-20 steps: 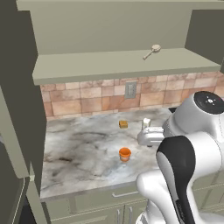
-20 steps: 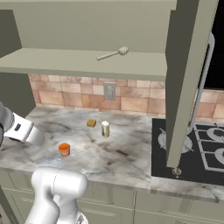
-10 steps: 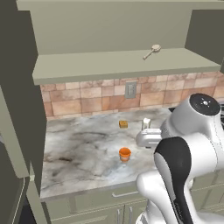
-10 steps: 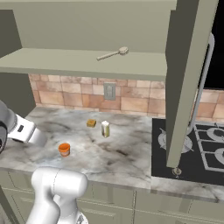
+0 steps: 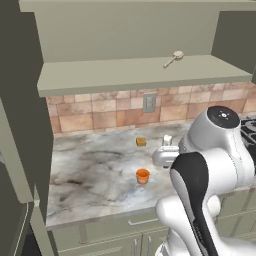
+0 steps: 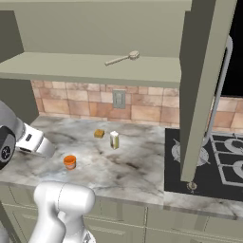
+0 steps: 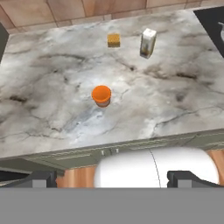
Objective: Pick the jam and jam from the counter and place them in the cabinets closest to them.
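Nothing is being stored yet: the orange jam jar (image 7: 101, 95) is sitting on the counter (image 7: 52, 113) at twelve o'clock from the gripper (image 7: 112, 178), whose fingers are spread wide, holding nothing.

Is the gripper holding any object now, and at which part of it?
Nothing is held. The two-finger gripper is open and hangs above the marbled stone counter, well apart from the small orange-lidded jar.
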{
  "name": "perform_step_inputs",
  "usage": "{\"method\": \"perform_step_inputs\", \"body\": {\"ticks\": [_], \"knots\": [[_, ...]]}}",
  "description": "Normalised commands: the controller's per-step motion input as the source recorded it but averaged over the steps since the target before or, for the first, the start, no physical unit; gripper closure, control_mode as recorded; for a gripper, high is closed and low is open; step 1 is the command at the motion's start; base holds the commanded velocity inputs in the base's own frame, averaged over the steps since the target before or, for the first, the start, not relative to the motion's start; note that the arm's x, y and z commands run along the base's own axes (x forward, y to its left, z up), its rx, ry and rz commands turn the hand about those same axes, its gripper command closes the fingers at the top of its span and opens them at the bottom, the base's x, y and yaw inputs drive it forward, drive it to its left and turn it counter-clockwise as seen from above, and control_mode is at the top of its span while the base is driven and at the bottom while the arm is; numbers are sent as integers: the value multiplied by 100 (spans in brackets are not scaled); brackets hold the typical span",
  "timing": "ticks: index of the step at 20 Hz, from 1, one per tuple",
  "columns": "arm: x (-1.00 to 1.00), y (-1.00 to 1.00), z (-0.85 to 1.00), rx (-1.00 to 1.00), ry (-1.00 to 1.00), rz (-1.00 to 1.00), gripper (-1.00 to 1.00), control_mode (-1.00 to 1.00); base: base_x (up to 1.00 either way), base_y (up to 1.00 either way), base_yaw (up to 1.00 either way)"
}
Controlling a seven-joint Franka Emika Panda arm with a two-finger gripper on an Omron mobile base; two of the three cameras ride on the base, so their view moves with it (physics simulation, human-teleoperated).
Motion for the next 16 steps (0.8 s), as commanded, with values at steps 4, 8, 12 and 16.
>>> {"method": "perform_step_inputs", "body": {"ticks": [4,8,12,16], "knots": [[14,2,-17,0,0,0,-100,-100,0,0,0],[14,4,-17,0,0,0,-100,-100,0,0,0],[14,3,-18,0,0,0,-100,-100,0,0,0],[17,2,-18,0,0,0,-100,-100,0,0,0]]}}
